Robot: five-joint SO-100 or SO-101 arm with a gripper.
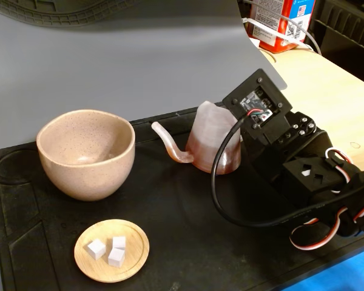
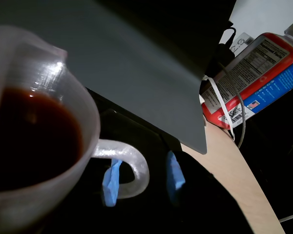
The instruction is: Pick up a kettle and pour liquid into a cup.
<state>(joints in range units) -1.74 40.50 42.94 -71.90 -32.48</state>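
Translucent kettle (image 1: 213, 144) upright; jaws open, blue pads (image 2: 111, 181) straddling handle (image 2: 132, 168); cup (image 1: 87, 153), wooden dish (image 1: 111, 250) left of kettle.

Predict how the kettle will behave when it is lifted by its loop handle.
The kettle looks like thin plastic, so probably light but slightly flexible. The liquid fills it about halfway, so it may slosh or tip spoutward. The small handle probably offers little grip, so it could swing.
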